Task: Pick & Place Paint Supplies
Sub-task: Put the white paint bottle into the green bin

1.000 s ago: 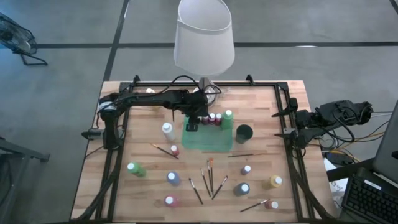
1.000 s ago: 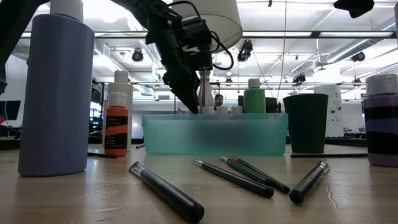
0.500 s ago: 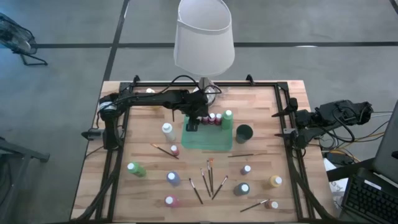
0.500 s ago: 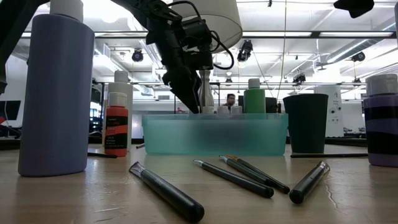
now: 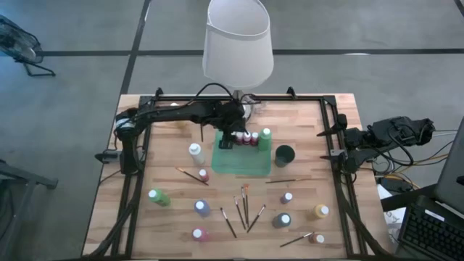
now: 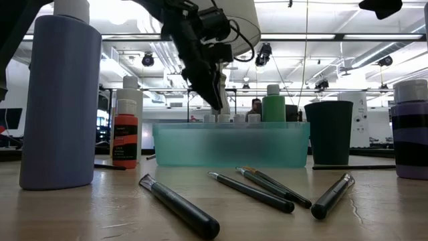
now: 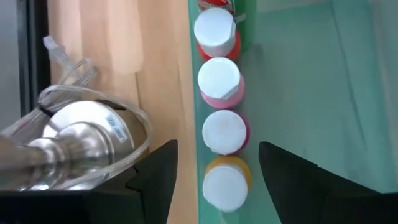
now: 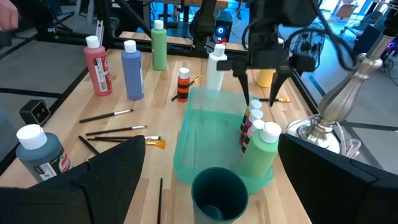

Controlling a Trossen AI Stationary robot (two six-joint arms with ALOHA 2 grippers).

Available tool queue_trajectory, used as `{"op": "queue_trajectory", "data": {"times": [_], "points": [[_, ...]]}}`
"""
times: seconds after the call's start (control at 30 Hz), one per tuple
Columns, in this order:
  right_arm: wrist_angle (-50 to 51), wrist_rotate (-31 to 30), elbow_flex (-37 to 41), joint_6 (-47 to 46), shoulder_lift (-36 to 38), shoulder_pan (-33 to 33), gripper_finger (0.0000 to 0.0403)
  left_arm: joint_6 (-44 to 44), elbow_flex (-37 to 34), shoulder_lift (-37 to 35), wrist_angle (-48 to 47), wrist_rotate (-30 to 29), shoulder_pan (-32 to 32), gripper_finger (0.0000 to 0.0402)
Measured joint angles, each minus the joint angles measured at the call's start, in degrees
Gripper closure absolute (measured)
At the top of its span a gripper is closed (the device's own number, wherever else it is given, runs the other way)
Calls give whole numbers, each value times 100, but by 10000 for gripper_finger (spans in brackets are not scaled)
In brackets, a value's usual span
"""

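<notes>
the left gripper (image 5: 230, 136) hovers with fingers spread and empty over the bottles (image 7: 219, 106) lined in the green tray (image 5: 243, 165), beside the lamp base (image 7: 74, 137). the right gripper (image 5: 335, 143) waits wide open at the table's edge, a dark cup (image 5: 284, 154) beside the tray.

1. A translucent teal tray (image 6: 231, 145) sits mid-desk (image 6: 80, 214), with white bottle caps (image 6: 223, 118) peeking over its rim.
2. The left pincer (image 6: 215, 100) hangs just above those caps, fingers apart, nothing between them.
3. A green bottle (image 6: 273, 105) stands at the tray's right end; a dark green cup (image 6: 328, 132) stands just right of the tray.
4. Close at left looms a tall lilac bottle (image 6: 60, 100); behind it stands a small orange-red bottle (image 6: 125, 136).
5. Several dark-handled paintbrushes (image 6: 257, 189) lie on the wood in front of the tray.
6. A dark striped bottle (image 6: 409, 130) stands at the right edge.
</notes>
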State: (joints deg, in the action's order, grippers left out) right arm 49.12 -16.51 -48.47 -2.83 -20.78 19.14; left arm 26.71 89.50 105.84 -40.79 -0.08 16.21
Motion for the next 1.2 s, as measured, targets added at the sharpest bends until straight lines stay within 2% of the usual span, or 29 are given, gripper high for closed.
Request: {"op": "queue_trajectory", "data": {"times": [0.23,0.4,0.8,1.2], "points": [[-1,0,0,-6,0,-1,39,-291,800,-226,-1186,110,-13,172],[0,0,0,-10,0,0,39,-436,901,-684,-1582,155,-74,172],[0,0,0,-1,0,0,39,-471,93,-2020,-1897,243,-704,172],[0,0,0,-8,0,-2,39,-1325,-1493,-3761,-2138,399,-828,172]]}}
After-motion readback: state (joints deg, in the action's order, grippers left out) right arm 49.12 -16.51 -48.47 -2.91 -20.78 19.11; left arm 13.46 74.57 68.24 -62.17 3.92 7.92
